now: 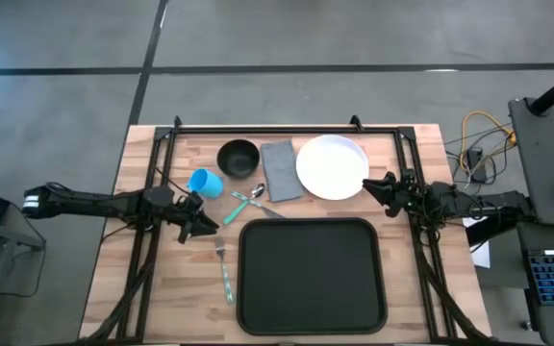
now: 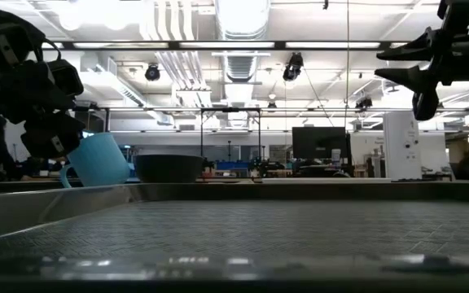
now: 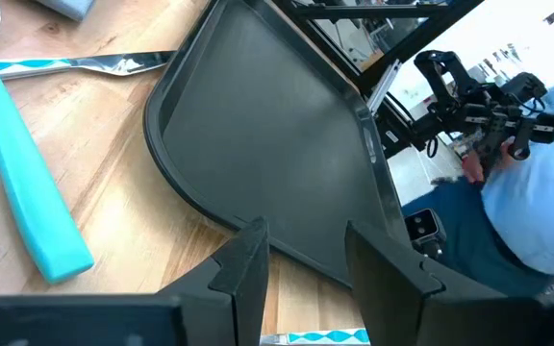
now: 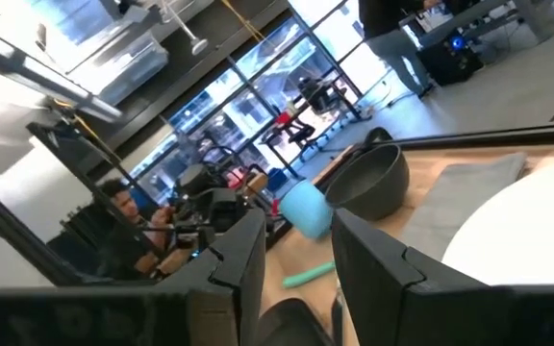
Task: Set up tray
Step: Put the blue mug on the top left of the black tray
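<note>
The black tray (image 1: pixel 311 274) lies flat at the table's near middle; it also shows in the left wrist view (image 3: pixel 277 144). Behind it, on the wood, stand a white plate (image 1: pixel 333 166), a grey napkin (image 1: pixel 279 170), a black bowl (image 1: pixel 238 157) and a blue cup (image 1: pixel 206 182) on its side. Teal-handled cutlery (image 1: pixel 248 199) lies in front of the napkin, and a fork (image 1: pixel 224 269) lies left of the tray. My left gripper (image 1: pixel 205 226) hovers open between cup and fork, pointing at the tray's left rim (image 3: pixel 306 235). My right gripper (image 1: pixel 368 183) is open above the plate's right edge (image 4: pixel 296 226).
A black frame rail (image 1: pixel 267 127) runs along the far edge, with slanted struts (image 1: pixel 147 259) on both sides. Bare wood (image 1: pixel 113 288) lies left of the tray. A person (image 4: pixel 123 207) shows in the room beyond the table. A cluttered desk (image 1: pixel 546 240) stands right of the table.
</note>
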Controlling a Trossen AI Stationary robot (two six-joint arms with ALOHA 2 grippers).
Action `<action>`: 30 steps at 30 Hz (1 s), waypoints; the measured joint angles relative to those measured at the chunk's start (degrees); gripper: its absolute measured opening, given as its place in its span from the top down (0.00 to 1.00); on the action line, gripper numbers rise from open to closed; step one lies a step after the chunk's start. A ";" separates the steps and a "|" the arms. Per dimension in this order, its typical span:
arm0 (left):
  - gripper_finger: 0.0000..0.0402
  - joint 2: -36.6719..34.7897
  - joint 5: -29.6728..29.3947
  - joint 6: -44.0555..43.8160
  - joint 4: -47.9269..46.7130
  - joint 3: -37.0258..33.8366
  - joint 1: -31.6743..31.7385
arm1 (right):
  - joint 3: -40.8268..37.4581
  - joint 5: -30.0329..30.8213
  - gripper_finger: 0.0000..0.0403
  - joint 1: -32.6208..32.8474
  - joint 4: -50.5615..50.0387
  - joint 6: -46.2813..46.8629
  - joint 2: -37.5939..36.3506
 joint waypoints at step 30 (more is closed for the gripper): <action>0.70 -0.52 -15.20 -11.28 22.27 0.77 0.11 | 0.00 4.14 0.72 -0.04 0.50 6.83 -0.01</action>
